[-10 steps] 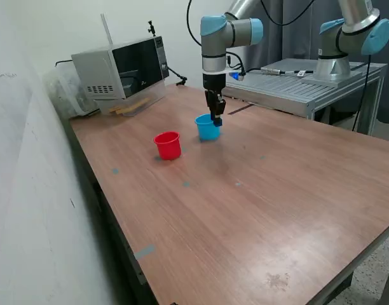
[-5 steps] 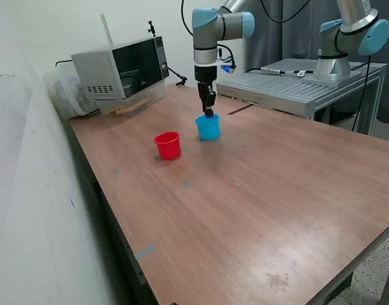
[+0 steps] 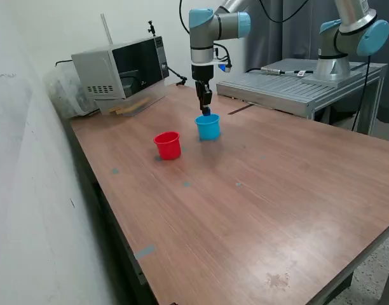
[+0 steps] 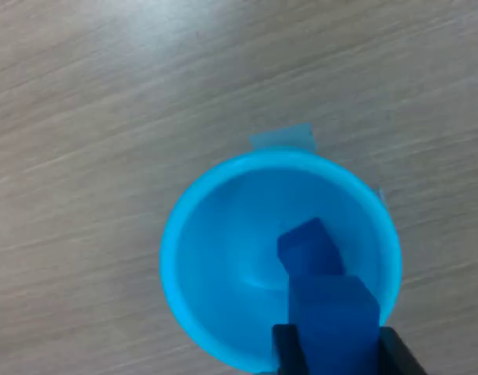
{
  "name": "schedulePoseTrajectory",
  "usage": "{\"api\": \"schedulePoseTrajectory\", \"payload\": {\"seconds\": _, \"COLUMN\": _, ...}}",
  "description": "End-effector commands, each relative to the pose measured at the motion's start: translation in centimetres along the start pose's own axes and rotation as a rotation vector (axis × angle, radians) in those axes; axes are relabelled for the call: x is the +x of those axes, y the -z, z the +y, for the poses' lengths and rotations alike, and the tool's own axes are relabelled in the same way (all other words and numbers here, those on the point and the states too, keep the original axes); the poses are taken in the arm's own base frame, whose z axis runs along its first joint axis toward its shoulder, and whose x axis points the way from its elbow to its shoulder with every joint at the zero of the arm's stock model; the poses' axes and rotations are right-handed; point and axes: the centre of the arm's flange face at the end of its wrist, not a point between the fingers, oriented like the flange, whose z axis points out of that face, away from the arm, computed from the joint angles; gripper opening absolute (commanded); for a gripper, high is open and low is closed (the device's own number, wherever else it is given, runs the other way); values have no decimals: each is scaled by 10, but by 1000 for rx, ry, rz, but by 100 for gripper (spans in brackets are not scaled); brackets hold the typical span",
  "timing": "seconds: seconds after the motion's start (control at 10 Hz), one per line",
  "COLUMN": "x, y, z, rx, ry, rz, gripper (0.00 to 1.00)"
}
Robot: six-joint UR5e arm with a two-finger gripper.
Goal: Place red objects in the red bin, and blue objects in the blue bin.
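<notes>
The gripper [image 4: 333,348] is clamping a dark blue cube [image 4: 335,316] between its two black fingers [image 4: 286,351], the jaws spread only as wide as the cube itself. Directly under the jaws, a light blue cup [image 4: 215,250] is standing upright with its mouth open to the wrist camera. A second dark blue cube [image 4: 305,242] is lying on the cup's floor, just past the held cube and partly hidden by it.

Compared with a second ago, the arm has been shifting toward the exterior view's left and rising: the gripper [image 3: 204,109] is now hanging just above the rim of the cup [image 3: 208,127] rather than down at its right-hand rim. The cup itself has not moved.

Beyond the jaws, a red cup [image 3: 168,145] is standing near the blue one, on the exterior view's left of it, the two not touching. Whether anything is lying inside the red cup cannot be told. Both are resting on a wooden table [image 3: 264,203]. A scrap of pale blue tape [image 4: 284,138] is sticking out from under the blue cup. Well behind the gripper, a microwave [image 3: 121,67] is sitting at the table's far corner. A second robot arm [image 3: 347,32] is standing on a metal bench, well apart from the cups.
</notes>
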Motion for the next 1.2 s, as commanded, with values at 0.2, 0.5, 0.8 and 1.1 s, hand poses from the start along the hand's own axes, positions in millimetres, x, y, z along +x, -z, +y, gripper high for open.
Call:
{"api": "schedulePoseTrajectory", "payload": {"seconds": 0.2, "x": -21, "y": 1, "z": 3, "rx": -2, "ry": -26, "rz": -3, "gripper": 100}}
{"api": "schedulePoseTrajectory", "payload": {"seconds": 0.5, "x": -22, "y": 23, "z": -12, "rx": -22, "ry": -26, "rz": -2, "gripper": 100}}
{"api": "schedulePoseTrajectory", "payload": {"seconds": 0.8, "x": 1, "y": 115, "z": -69, "rx": 5, "ry": 52, "rz": 6, "gripper": 100}}
{"api": "schedulePoseTrajectory", "payload": {"seconds": 1.1, "x": 63, "y": 254, "z": -148, "rx": 64, "ry": 301, "rz": 18, "gripper": 100}}
